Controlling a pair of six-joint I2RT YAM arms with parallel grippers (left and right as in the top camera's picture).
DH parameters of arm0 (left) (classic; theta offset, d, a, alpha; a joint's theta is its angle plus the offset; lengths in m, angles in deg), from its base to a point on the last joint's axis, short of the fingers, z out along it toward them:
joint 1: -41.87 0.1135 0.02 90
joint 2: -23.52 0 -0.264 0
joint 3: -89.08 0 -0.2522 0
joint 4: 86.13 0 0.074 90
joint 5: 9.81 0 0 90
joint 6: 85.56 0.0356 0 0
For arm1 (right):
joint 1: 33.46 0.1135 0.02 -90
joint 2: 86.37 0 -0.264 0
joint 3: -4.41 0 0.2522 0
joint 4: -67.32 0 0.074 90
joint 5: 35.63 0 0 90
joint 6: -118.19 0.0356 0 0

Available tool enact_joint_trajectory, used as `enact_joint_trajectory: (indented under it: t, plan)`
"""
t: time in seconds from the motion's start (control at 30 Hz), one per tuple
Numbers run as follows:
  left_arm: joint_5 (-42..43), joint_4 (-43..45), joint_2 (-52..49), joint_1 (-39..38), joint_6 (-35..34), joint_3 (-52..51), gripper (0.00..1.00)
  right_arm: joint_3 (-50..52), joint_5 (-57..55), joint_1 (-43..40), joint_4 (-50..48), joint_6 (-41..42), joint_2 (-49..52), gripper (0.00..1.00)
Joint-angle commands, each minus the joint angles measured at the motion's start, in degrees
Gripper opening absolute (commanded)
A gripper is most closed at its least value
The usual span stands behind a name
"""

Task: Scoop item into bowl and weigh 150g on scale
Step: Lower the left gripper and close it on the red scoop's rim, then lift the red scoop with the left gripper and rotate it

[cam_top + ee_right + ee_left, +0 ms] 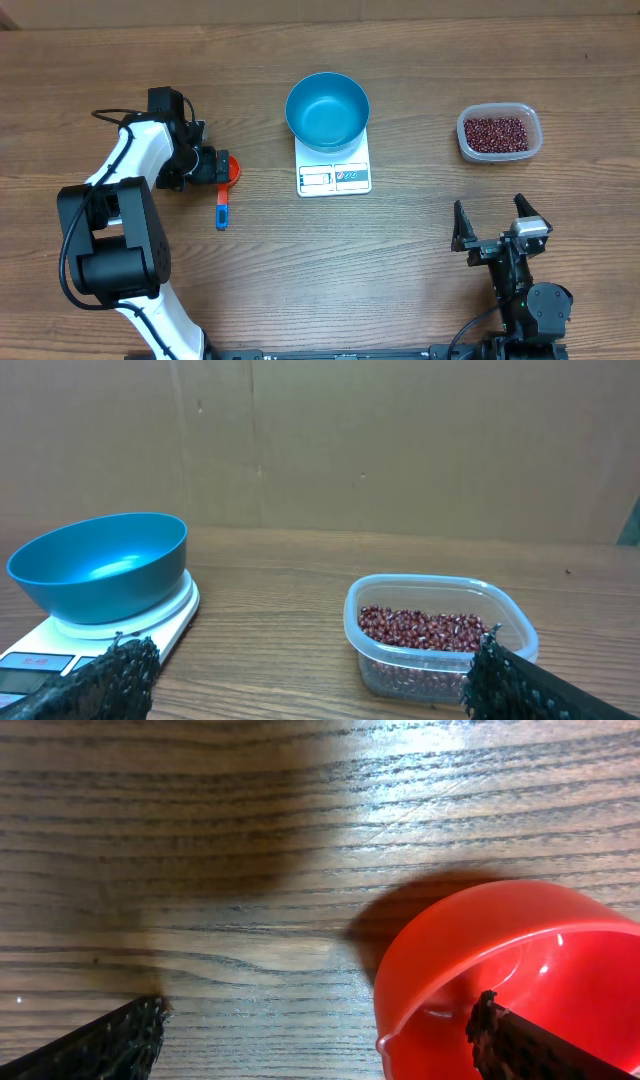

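left fingers [105, 1042]: wide apart, red scoop [500, 960] rim between 'em
right fingers [110, 678]: apart, empty
bowl [327, 108]: on scale [334, 176]
beans [497, 132]: in tub [538, 130]

table [120, 60]: a wood-grain top is filling the whole overhead frame, its grain running left to right.
scale [334, 177]: a small white kitchen scale is sitting just above the frame's centre, its display panel facing the lower edge.
container [465, 145]: a clear rounded-rectangular tub is resting in the upper right, well apart from the scale.
scoop [221, 210]: a red scoop with a blue handle is lying left of centre, near the scale, its handle pointing toward the lower edge.
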Motion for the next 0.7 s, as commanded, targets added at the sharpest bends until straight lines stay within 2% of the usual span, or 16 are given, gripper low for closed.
enact_joint_trajectory:
  t: [0.0,0.03,0.13,0.27,0.4,0.57,0.67]
  plan:
    - [0.42,0.04,-0.46,0.09,0.52,-0.2,0.93,0.59,-0.57,0.33,-0.24,0.35,-0.46,1.0]
    - [0.42,0.07,-0.46,0.09,0.52,-0.17,0.9,0.59,-0.59,0.33,-0.24,0.35,-0.46,1.0]
    - [0.42,0.09,-0.46,0.09,0.52,-0.17,0.69,0.59,-0.59,0.33,-0.24,0.35,-0.46,1.0]
    - [0.42,0.09,-0.46,0.09,0.5,-0.17,0.5,0.59,-0.57,0.33,-0.24,0.35,-0.46,1.0]
    - [0.42,0.15,-0.46,0.09,0.52,-0.17,0.45,0.59,-0.59,0.33,-0.24,0.35,-0.46,1.0]
    - [0.42,0.2,-0.46,0.09,0.5,-0.2,0.29,0.59,-0.57,0.33,-0.24,0.35,-0.46,1.0]
    - [0.42,0.22,-0.46,0.09,0.5,-0.17,0.26,0.59,-0.57,0.33,-0.24,0.35,-0.46,1.0]
